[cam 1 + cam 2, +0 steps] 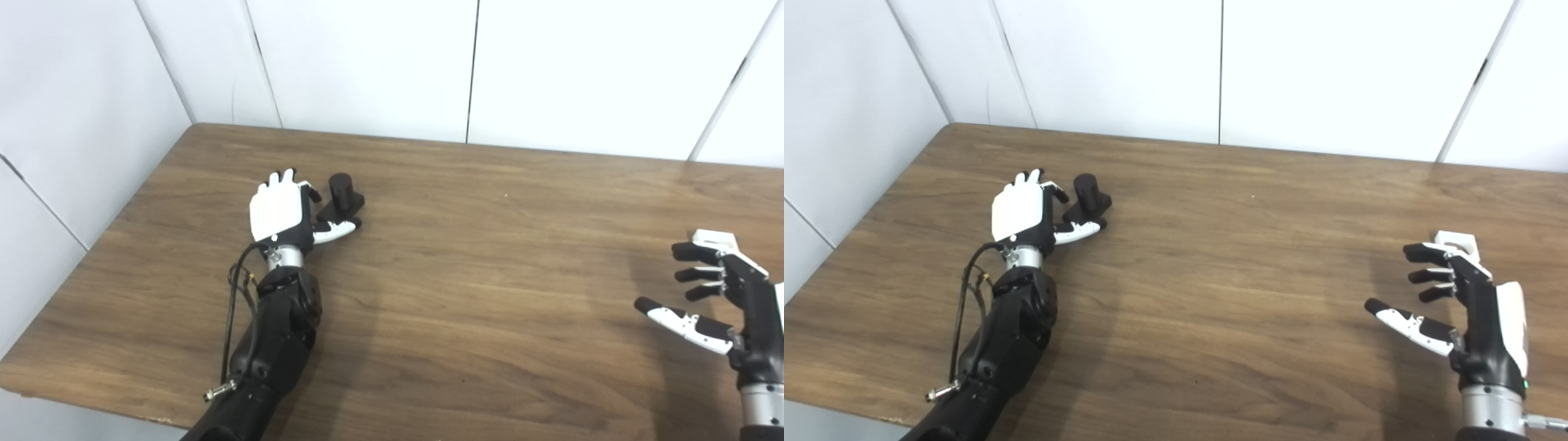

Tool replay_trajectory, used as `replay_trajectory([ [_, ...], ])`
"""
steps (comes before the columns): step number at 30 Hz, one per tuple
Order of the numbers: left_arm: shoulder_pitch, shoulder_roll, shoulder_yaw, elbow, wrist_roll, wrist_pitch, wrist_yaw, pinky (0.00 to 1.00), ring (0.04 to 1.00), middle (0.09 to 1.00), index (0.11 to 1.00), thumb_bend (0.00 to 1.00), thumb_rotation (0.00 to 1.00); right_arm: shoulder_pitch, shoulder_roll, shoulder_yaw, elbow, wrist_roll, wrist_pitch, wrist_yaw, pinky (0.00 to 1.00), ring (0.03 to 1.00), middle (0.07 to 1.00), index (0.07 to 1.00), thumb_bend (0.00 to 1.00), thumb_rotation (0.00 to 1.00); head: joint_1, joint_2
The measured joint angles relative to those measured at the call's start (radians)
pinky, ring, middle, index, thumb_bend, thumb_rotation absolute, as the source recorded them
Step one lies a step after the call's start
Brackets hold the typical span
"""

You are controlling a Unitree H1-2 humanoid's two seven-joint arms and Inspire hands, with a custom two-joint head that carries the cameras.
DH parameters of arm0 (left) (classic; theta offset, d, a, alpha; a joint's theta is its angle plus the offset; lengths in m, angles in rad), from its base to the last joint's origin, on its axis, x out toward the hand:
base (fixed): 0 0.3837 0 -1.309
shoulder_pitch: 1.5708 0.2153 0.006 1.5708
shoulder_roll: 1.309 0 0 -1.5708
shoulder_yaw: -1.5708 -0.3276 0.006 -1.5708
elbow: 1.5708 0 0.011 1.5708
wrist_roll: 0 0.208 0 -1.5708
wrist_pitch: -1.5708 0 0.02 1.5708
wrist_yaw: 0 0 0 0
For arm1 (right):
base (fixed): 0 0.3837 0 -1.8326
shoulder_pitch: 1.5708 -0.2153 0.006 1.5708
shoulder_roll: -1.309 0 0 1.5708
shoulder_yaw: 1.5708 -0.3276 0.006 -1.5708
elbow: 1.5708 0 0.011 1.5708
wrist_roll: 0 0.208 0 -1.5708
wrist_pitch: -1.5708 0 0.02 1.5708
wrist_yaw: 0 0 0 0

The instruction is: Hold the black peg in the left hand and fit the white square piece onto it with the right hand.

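White wall panels with dark seams stand behind a brown wood-grain surface [465, 257] that fills most of both views. At its left side the left robot hand [278, 211] lies low, white back turned up, fingers reaching toward the far edge and thumb pointing right. The black peg [340, 190], an upright round post on a flat black base, stands on the surface just right of that hand. The thumb lies along the near edge of the base and the fingers curl beside the post; they are still well open and do not grip it yet.

Well apart, at the right edge, the right robot hand [1464, 300] is raised a little above the surface with its fingers spread and pointing left, thumb held out below them, grasping nothing. The white piece [1456, 241] sits on the surface just behind those fingertips, partly hidden by them, so its full shape does not show.
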Motion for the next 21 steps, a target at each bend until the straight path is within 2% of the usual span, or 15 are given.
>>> replay_trajectory([
  [5,-0.01,0.016,-0.024,0.011,-0.027,-0.005,0.001,0.93,0.967,0.922,0.578,0.76,0.48,0.0,0.003,0.0,-0.005,0.0,0.012,0.001,0.44,0.58,0.67,0.644,0.65,0.0,-0.002,0.002],
  [10,-0.018,0.023,-0.042,0.013,-0.056,-0.023,0.021,0.94,0.955,0.895,0.535,0.69,0.31,0.0,0.003,0.0,-0.011,0.0,0.031,0.002,0.45,0.589,0.676,0.65,0.65,0.0,0.0,0.006],
  [11,-0.021,0.023,-0.044,0.013,-0.062,-0.029,0.022,0.95,0.954,0.891,0.507,0.58,0.18,0.0,0.003,0.0,-0.013,0.0,0.035,0.002,0.45,0.588,0.675,0.649,0.65,0.0,-0.002,0.008],
  [13,-0.03,0.027,-0.051,0.013,-0.071,-0.038,0.023,0.95,0.95,0.885,0.493,0.53,0.11,0.0,0.003,0.0,-0.016,0.001,0.036,0.003,0.45,0.589,0.676,0.65,0.64,0.0,-0.002,0.009],
  [21,-0.05,0.037,-0.069,0.002,-0.083,-0.047,0.024,0.93,0.934,0.875,0.486,0.51,0.08,0.0,0.002,0.0,-0.027,0.001,0.038,0.013,0.45,0.581,0.673,0.648,0.64,0.0,-0.005,0.014],
])
